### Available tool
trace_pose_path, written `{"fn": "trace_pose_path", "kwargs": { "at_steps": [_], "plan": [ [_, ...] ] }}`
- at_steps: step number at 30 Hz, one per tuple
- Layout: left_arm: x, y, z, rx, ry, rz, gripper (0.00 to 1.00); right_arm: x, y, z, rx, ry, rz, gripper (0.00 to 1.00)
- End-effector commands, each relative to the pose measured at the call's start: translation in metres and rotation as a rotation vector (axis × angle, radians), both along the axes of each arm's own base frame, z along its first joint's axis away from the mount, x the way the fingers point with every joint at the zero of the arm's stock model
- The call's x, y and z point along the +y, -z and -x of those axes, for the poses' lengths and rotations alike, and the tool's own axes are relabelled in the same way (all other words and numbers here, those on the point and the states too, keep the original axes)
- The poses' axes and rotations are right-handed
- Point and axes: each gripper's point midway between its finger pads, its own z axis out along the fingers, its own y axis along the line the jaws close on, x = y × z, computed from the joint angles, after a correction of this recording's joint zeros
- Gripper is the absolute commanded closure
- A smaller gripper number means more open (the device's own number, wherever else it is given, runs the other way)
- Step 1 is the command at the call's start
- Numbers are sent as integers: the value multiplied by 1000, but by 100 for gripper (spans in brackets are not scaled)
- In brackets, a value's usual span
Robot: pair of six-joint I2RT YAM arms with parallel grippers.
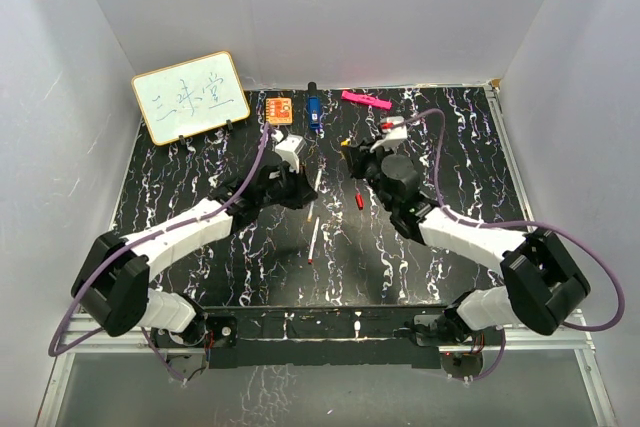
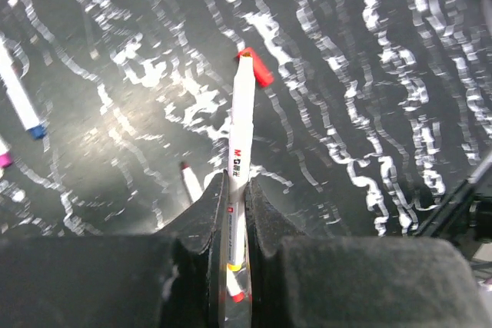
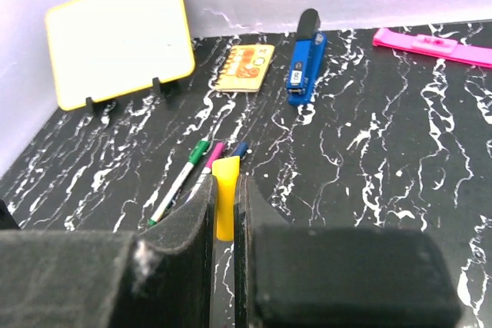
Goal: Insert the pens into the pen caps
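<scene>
My left gripper (image 2: pixel 237 190) is shut on a white pen (image 2: pixel 240 124) whose tip points at the red cap (image 2: pixel 258 68) lying on the table. A red-tipped pen (image 2: pixel 190 182) lies beneath it. Two more pens, one blue-ended (image 2: pixel 20 97) and one pink-ended (image 2: pixel 4 157), lie at the left. My right gripper (image 3: pixel 224 190) is shut on the yellow cap (image 3: pixel 225 178), held above the table. Ahead of it lie pens with green (image 3: pixel 178 180), pink (image 3: pixel 213 152) and blue (image 3: pixel 239 148) ends. From above, the left gripper (image 1: pixel 303 187) and right gripper (image 1: pixel 350 147) are mid-table, with the red cap (image 1: pixel 359 199) between them.
A small whiteboard (image 1: pixel 190 97) stands at the back left. An orange square (image 1: pixel 279 108), a blue stapler (image 1: pixel 314 111) and a pink bar (image 1: pixel 366 100) lie along the back edge. White walls close in the black marbled table (image 1: pixel 450 177).
</scene>
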Motion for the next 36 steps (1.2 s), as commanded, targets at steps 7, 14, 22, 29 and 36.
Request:
{"fn": "trace_pose_path", "kwargs": {
  "at_steps": [7, 14, 22, 29, 36],
  "plan": [
    [-58, -73, 20, -220, 154, 275, 100, -2, -78, 39, -312, -122, -300, 100],
    [-62, -78, 25, -225, 154, 329, 100, -9, -91, 53, -367, -138, -378, 100],
    [-60, -86, 21, -254, 135, 340, 100, -11, -92, 56, -365, -141, -410, 100],
    [-65, -92, 23, -259, 153, 359, 100, -10, -86, 56, -356, -144, -413, 100],
    [-65, -96, 22, -267, 153, 362, 100, -6, -83, 56, -349, -161, -407, 100]
  ]
}}
